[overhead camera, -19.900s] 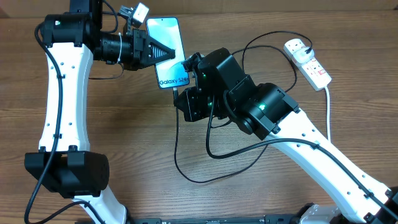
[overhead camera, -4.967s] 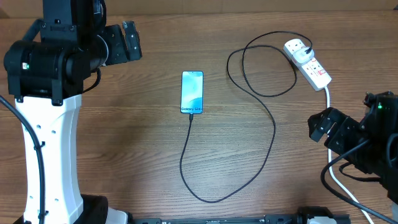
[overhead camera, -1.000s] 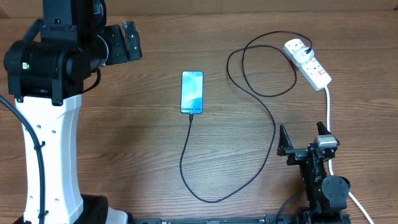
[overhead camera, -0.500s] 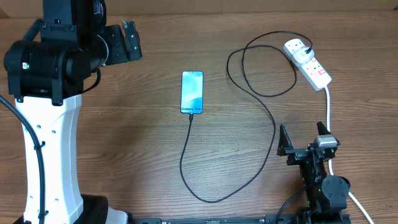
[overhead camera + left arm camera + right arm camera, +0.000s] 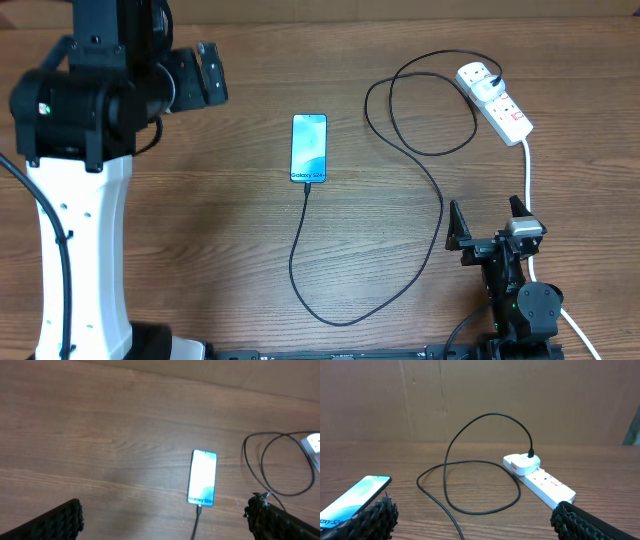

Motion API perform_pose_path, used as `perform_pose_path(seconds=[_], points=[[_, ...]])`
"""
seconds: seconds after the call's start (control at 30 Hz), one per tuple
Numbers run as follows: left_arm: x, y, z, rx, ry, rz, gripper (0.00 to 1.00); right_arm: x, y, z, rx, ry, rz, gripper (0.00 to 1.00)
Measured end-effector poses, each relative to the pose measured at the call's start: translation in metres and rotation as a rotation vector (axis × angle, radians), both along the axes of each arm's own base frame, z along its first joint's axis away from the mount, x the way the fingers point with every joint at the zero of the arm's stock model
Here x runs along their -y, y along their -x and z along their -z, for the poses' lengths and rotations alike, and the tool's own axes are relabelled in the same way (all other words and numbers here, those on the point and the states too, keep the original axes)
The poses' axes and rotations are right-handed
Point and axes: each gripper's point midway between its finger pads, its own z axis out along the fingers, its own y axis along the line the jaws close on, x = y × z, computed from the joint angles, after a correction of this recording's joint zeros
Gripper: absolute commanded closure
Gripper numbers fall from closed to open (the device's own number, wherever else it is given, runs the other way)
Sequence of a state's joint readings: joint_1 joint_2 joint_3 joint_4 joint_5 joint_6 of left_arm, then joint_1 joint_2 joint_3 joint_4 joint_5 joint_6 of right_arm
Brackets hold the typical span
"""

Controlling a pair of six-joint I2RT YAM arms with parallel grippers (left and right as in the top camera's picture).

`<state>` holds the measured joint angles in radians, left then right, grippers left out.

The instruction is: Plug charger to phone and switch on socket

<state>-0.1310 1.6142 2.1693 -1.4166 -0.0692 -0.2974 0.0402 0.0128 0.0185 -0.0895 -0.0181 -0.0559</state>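
Observation:
The phone (image 5: pixel 309 148) lies flat mid-table, its teal screen up, and also shows in the left wrist view (image 5: pixel 202 478) and the right wrist view (image 5: pixel 355 495). The black charger cable (image 5: pixel 440 205) joins its near edge. From there it loops across the table to a white adapter (image 5: pixel 522 463) seated in the socket strip (image 5: pixel 500 105) at the far right. My left gripper (image 5: pixel 212 72) hangs open, high at the far left, well away from the phone. My right gripper (image 5: pixel 487 225) stands open near the front right, empty, pointing toward the socket (image 5: pixel 542 482).
The strip's thick white cord (image 5: pixel 527 175) runs down the right side, past my right gripper. The cable's big loop (image 5: pixel 325 315) lies on the wood between the phone and the front edge. A brown board (image 5: pixel 470 400) backs the table.
Since the earliest frame both arms have drawn back from the phone, which now lies flat with the cable attached. Over the last second only the left arm shifts slightly.

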Motion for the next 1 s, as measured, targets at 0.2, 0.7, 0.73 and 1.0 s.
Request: perform_pose_path(seconds=[0.2, 0.7, 0.73, 1.0], points=[[-0.002, 0.007, 0.028, 0.116, 0.010, 0.001, 0.00, 0.000, 0.000, 0.000, 0.000, 0.000, 0.000, 0.00], [-0.025, 0.143, 0.078, 0.326, 0.010, 0.026, 0.00, 0.000, 0.000, 0.000, -0.001, 0.000, 0.000, 0.00], [-0.024, 0.150, 0.076, 0.353, -0.005, 0.049, 0.00, 0.000, 0.000, 0.000, 0.000, 0.000, 0.000, 0.00], [-0.019, 0.151, 0.109, 0.413, -0.102, 0.158, 0.00, 0.000, 0.000, 0.000, -0.001, 0.000, 0.000, 0.00]])
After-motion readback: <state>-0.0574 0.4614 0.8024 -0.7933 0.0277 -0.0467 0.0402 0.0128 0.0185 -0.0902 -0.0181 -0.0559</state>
